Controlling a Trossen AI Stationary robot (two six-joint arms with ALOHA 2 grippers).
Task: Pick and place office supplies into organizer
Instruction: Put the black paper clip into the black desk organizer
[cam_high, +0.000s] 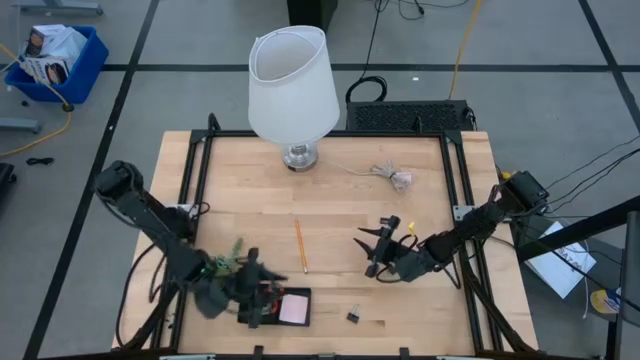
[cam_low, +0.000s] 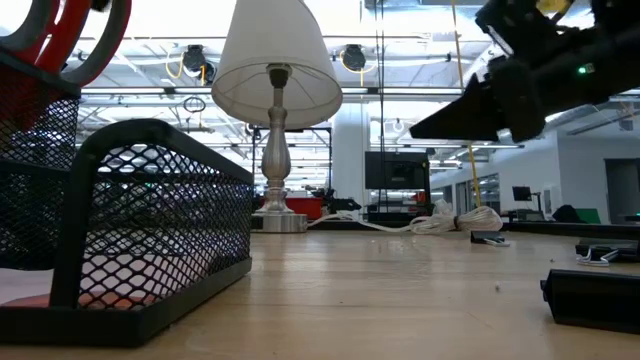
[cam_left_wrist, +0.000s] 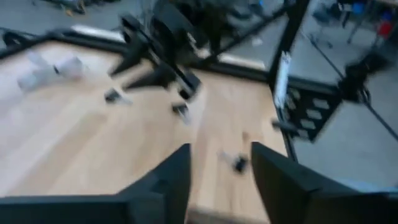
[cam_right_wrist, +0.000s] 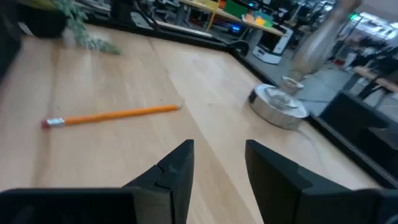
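Left gripper (cam_high: 250, 290) hovers with its fingers parted and empty directly over the organizer (cam_high: 300, 318), where the pink sticky-note pad (cam_high: 294, 310) lies. Right gripper (cam_right_wrist: 217, 165), fingers likewise apart and holding nothing, hangs above the desk (cam_high: 330, 210); the orange pencil (cam_right_wrist: 112, 115) lies ahead of it, and a binder clip (cam_high: 353, 316) sits nearby.

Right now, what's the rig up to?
Tidying office supplies into the organizer. The left gripper is over it at the table's near edge, open and empty in its wrist view. The right gripper hovers open mid-table near the orange pencil. A binder clip lies loose.
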